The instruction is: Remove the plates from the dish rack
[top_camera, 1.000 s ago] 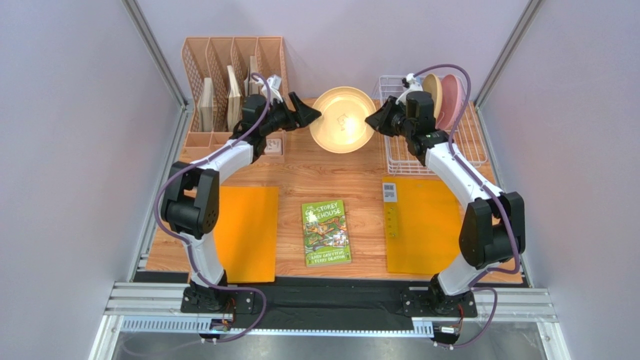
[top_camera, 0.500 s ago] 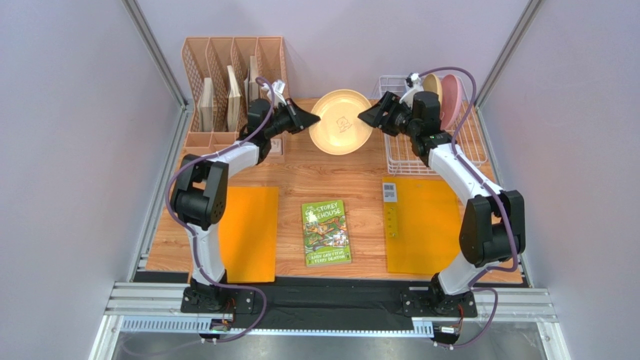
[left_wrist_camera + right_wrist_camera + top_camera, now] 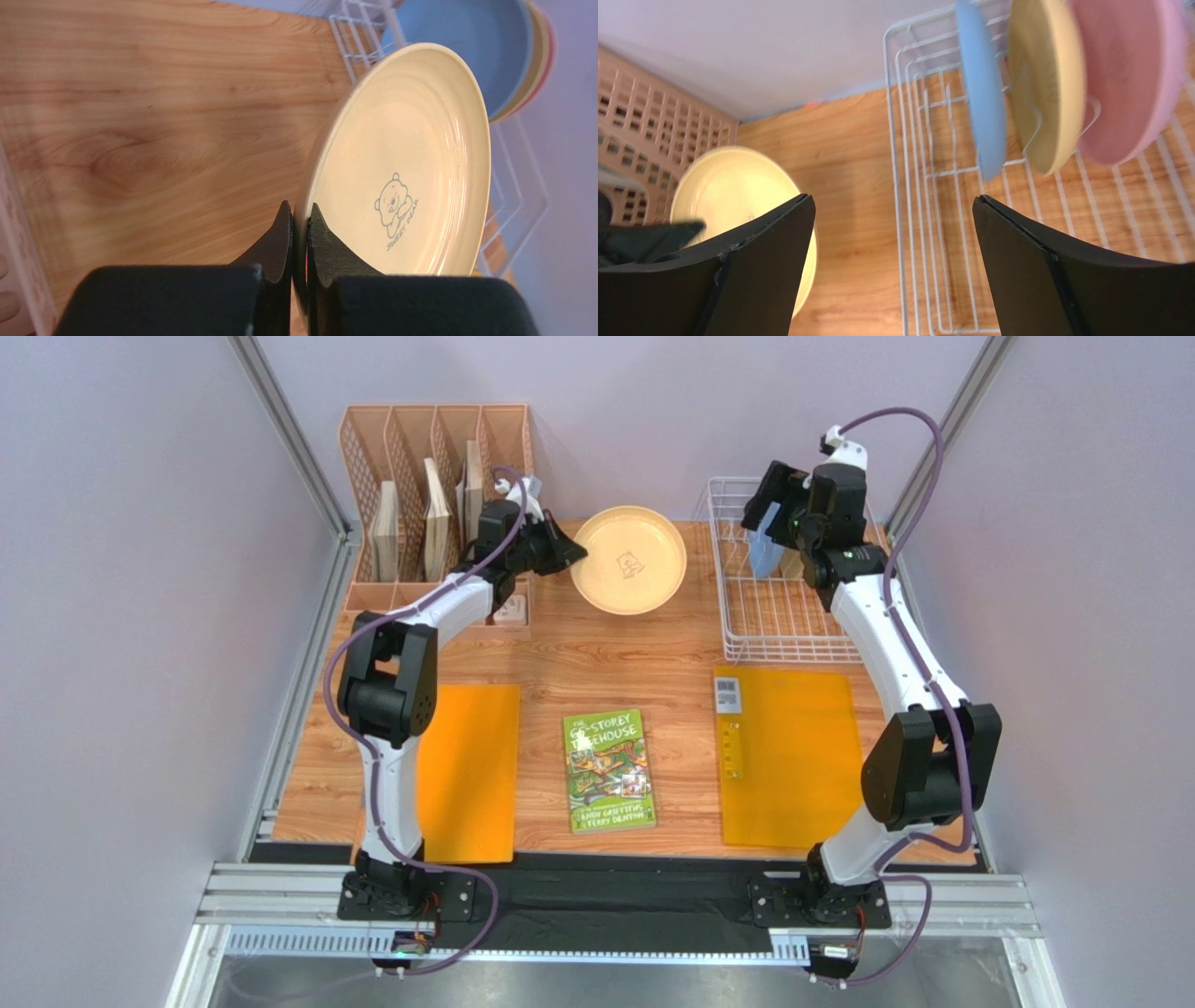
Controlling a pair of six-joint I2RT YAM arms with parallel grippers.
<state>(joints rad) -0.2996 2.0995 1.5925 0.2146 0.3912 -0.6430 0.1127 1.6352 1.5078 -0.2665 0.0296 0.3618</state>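
Grip status: left gripper [image 3: 296,222] is clamped on the rim of the cream plate [image 3: 421,154], with one finger pressed flat against each face.
Held item: the cream plate is round and shallow, with a small bear print and lettering near its centre. Its inner face is tilted toward the top camera.
Held item location: outside the dish rack [image 3: 786,623], over the table [image 3: 603,665], between the slotted organizer [image 3: 421,490] and the rack. Contact with the table surface cannot be determined.
Right gripper [image 3: 892,203]: jaws are spread wide with nothing between them. It sits above the far end of the rack, near the standing plates.
Rack contents: three plates stand on edge, side by side, at the far end. In the right wrist view they run left to right as blue plate [image 3: 982,91], yellow plate [image 3: 1046,77], pink plate [image 3: 1130,77]. The blue plate is nearest the line of the open jaws.
Table, near half: a green book [image 3: 609,770] lies flat between two orange mats, the left mat [image 3: 463,770] and the right mat [image 3: 788,756].
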